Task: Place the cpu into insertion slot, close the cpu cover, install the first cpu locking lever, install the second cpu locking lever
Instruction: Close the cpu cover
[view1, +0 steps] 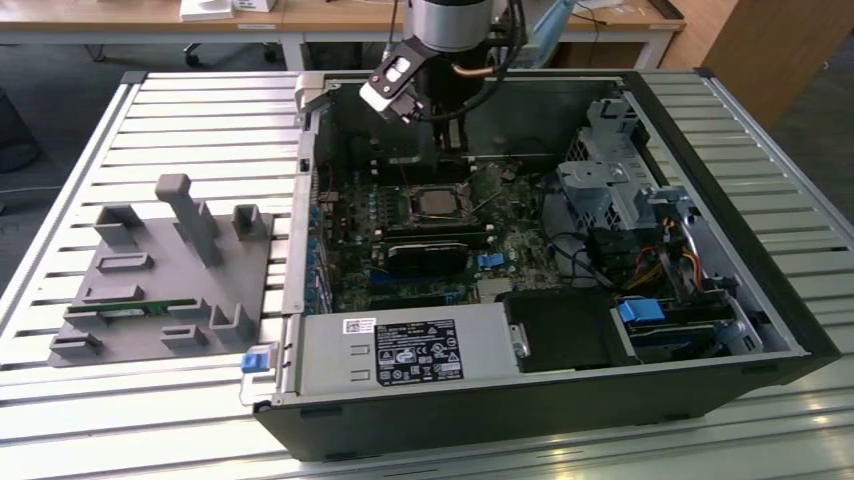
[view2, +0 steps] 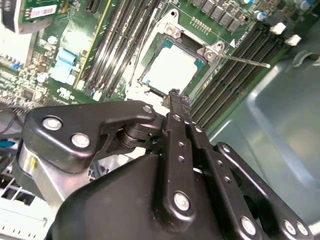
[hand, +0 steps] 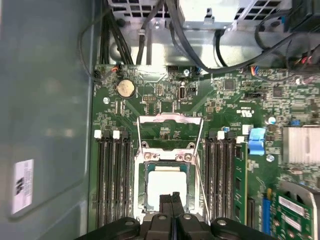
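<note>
**Chip is in, lid is not shut yet**

The cpu (hand: 162, 185) lies flat in the insertion slot (hand: 142, 187). Its pale metal face looks up. So the first job looks done.

The cpu cover (hand: 165, 117) is tipped back, away from the chip. You can see the green board (hand: 225, 115) through the hole in its middle. It does not lie over the chip, so I think the lid job is not done.

A thin metal locking lever (view2: 245, 60) sticks out to one side of the slot in the second wrist view. It is not tucked down. In the first wrist view another thin wire lever (hand: 200, 170) runs along the side of the slot. Both look loose to me, so the two lever jobs are left to do as well.

The gripper (hand: 171, 196) hangs just above the chip, near one edge of it. Its jaws are pressed together and nothing is between them. In the second wrist view the gripper's tip points at the rim of the slot, close to the chip.

In the exterior view the arm (view1: 447, 30) reaches down into the open computer case (view1: 747, 180), right over the chip.

One job of four looks done.
</note>
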